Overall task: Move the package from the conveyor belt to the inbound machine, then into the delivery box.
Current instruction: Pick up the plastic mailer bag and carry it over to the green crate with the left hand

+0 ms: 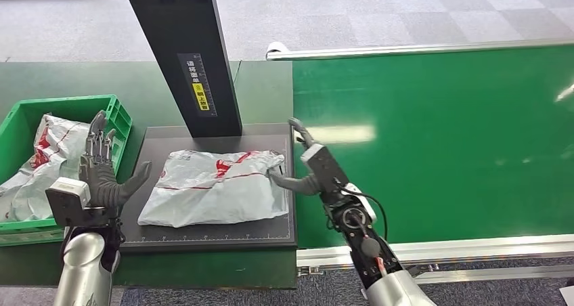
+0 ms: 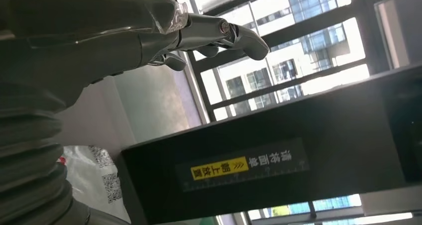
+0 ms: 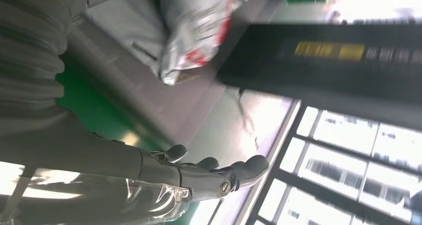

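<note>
1. Grey and red, the package (image 1: 218,187) lies flat on the dark scanner plate (image 1: 216,235) at the centre of the head view, in front of the black post (image 1: 183,55) with its yellow label.
2. Left robot hand (image 1: 101,167) stands upright at lower left, fingers apart and holding nothing, between the plate and the green crate (image 1: 120,116).
3. Right robot hand (image 1: 308,164) sits at the plate's right edge, fingers spread; its thumb reaches to the package's right edge and seems to touch it, though the angle makes that hard to confirm.
4. Another grey bag (image 1: 40,164) lies inside the crate at far left.
5. Green conveyor belt (image 1: 440,143) fills the right half of the frame, with a metal rail along its upper edge.
6. Bench (image 1: 264,89) surface beneath the plate is dark green.
</note>
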